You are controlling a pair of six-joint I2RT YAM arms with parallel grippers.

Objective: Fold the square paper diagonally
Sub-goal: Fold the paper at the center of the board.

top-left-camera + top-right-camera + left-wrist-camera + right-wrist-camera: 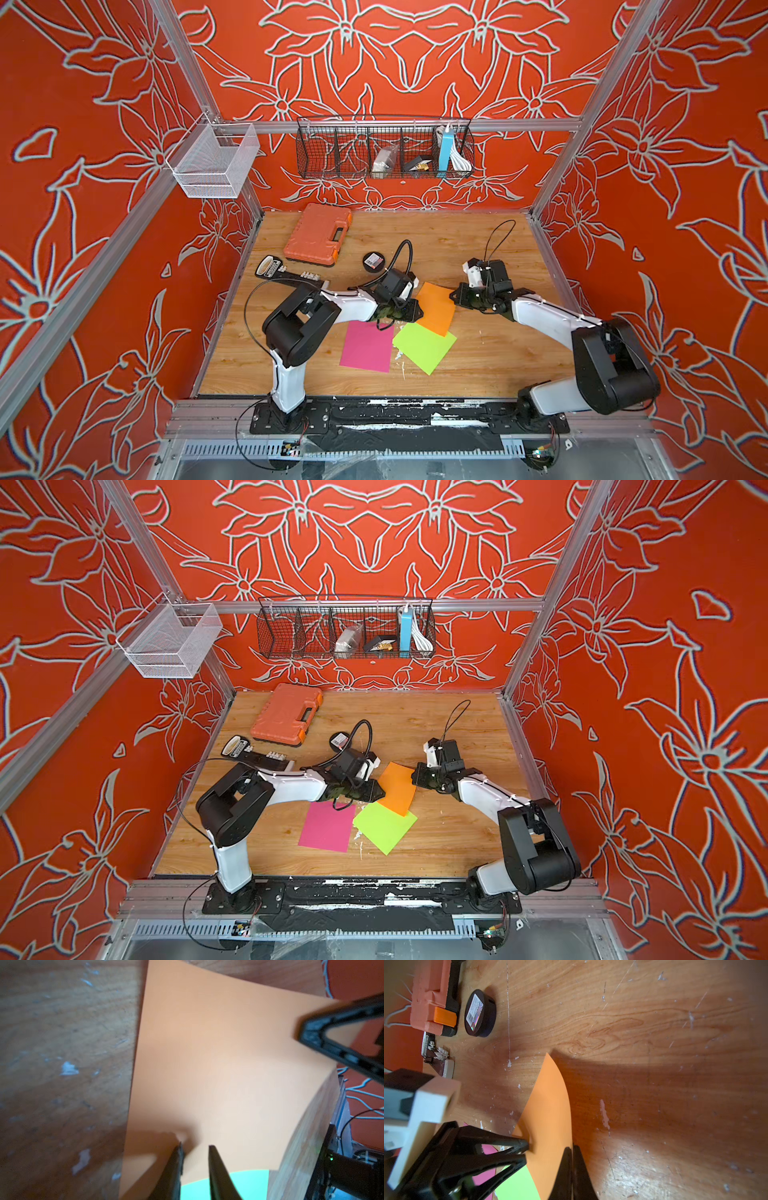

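Observation:
The orange square paper (436,307) (397,787) lies mid-table, and its near end overlaps a green sheet (424,345). My right gripper (453,296) (572,1148) is shut on the paper's right edge, and the sheet (550,1105) curves up off the wood there. My left gripper (419,311) (196,1147) stands open at the paper's left side. One of its fingertips (527,1144) presses against the sheet (228,1064), leaving a small dent. Nothing is clamped between its jaws.
A pink sheet (368,345) lies left of the green one. Behind the arms are an orange tool case (318,235), a round black tin (374,262) and a black gadget (274,268). A black wire basket (384,147) and a white mesh basket (214,160) hang on the walls.

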